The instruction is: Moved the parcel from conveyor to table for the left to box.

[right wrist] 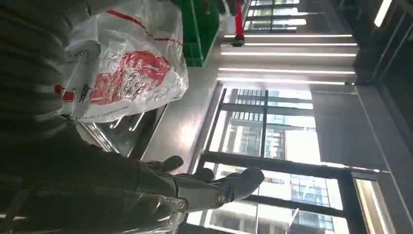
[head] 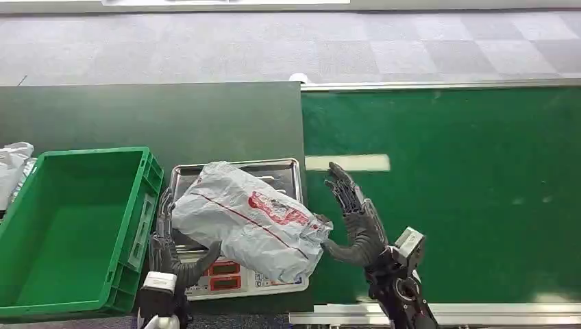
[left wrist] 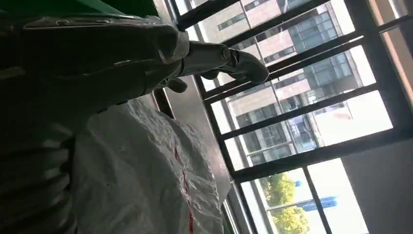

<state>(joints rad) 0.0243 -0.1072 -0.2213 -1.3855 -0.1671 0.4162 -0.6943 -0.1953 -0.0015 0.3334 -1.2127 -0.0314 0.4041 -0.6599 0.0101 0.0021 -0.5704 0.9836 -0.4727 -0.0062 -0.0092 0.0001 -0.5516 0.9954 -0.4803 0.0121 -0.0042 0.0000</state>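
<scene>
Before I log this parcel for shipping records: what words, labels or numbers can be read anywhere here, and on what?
Nothing can be quoted with confidence.
Parcel: red printed logo and small dark lettering, too crumpled and blurred to read.
Scale: two red display windows, digits not legible; keypad markings too small.
Green crate: pale label on its side wall, unreadable.
Right hand: small marking seen in the right wrist view, too small.

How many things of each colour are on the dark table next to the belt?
Green: 1, the crate
Silver: 1, the scale
White: 2, the parcel on the scale and a bag at the table's left edge
Total: 4
</scene>
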